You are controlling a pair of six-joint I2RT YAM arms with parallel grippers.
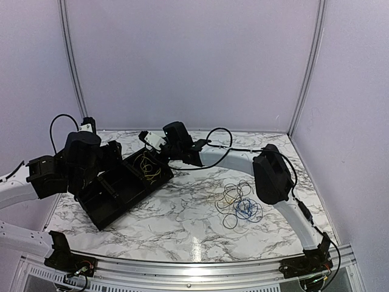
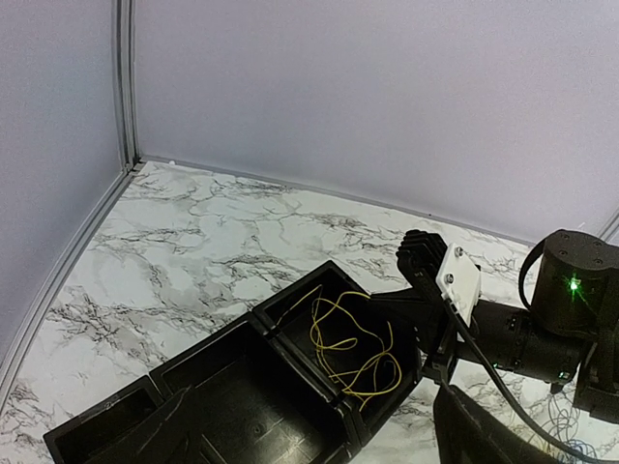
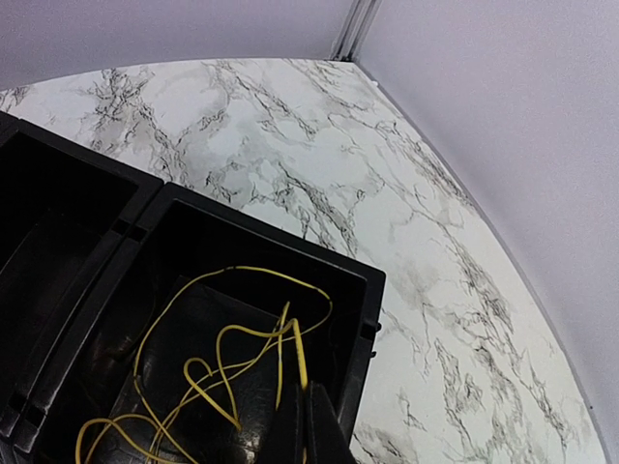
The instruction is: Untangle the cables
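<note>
Yellow cable [image 3: 301, 360] — end toward right pincer [image 3: 305, 411]

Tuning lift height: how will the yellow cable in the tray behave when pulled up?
Likely floppy: the yellow cable lies in loose curls. Probably very light, being so thin. Could snag the tray rim, since loops spread across the compartment.

White marbled tabletop [image 1: 182, 225] carries a black compartmented tray [image 1: 103, 207] at nine o'clock, and a loose cable tangle [image 1: 240, 204] at three o'clock.
</note>
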